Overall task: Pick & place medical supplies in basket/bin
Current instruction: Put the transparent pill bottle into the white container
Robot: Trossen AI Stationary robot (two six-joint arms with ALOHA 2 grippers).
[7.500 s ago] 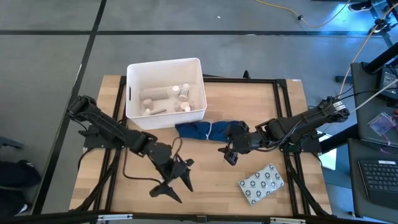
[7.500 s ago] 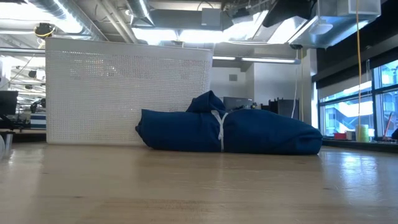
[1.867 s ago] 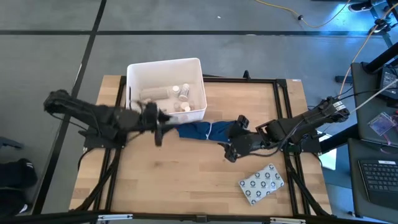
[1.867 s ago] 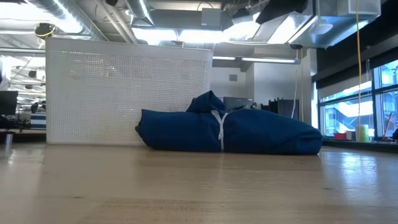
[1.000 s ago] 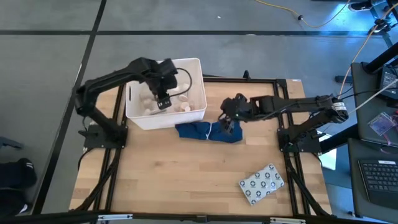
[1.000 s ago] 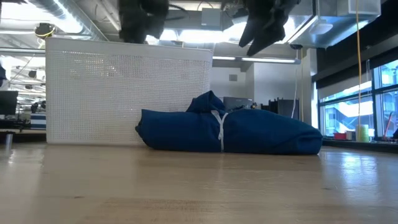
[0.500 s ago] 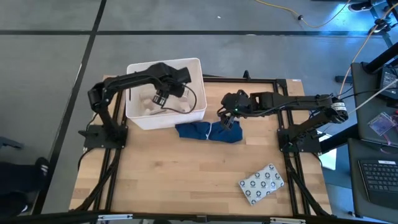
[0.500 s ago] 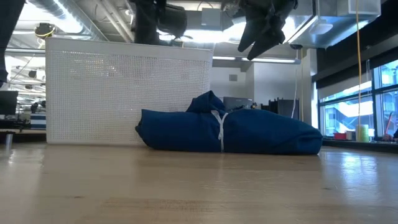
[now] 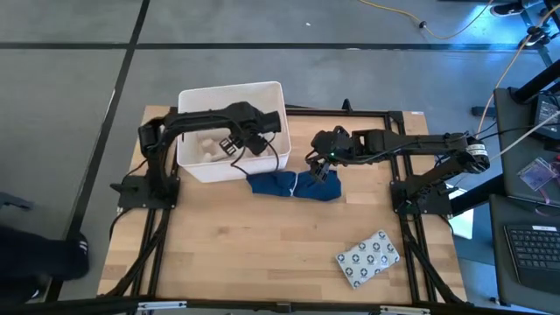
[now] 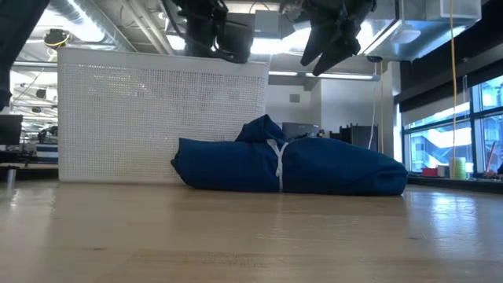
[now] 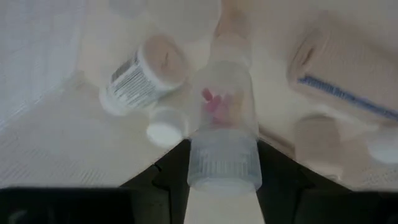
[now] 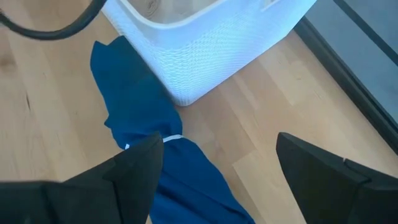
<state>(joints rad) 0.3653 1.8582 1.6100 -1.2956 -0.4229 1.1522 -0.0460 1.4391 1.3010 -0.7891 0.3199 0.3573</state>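
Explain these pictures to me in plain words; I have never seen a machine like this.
Two dark robot arms work at a wooden table. One picture looks down from above, one looks level across the tabletop, and two come from cameras on the wrists. The left claw is over the white bin, gripping a clear pill bottle above other supplies. The right claw hangs open above a blue cloth. A grey dotted blister pack lies near the front.
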